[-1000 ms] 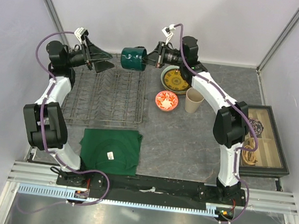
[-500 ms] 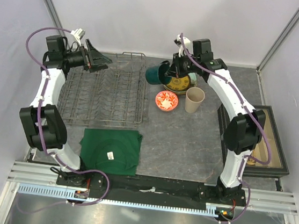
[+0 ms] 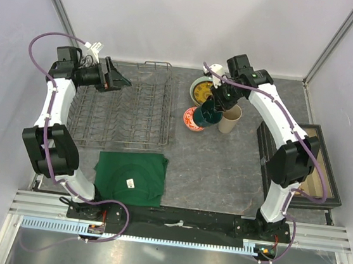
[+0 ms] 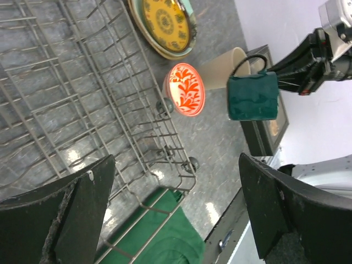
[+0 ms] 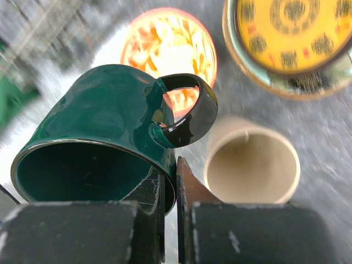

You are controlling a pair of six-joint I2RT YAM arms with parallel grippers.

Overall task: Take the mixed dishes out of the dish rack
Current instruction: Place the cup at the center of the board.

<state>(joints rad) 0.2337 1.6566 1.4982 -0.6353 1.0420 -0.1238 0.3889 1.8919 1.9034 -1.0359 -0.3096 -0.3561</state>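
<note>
We saw dish rack (image 3: 135, 102) at left; bowl (image 3: 190, 119), cup (image 3: 232, 120) to its right, plates (image 3: 201, 89) behind them; folded cloth (image 3: 130, 176) before rack.

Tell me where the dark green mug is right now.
In the top view the dark green mug is held in the right tool, right of the dish rack, between the small red-and-white bowl and the tall beige cup.

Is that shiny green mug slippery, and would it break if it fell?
Probably slippery: the dark green mug looks glossy, with reflections on its handle, and the right end effector pinches only its thin rim. It looks like glazed ceramic, so likely breakable and fairly heavy for its size.
</note>
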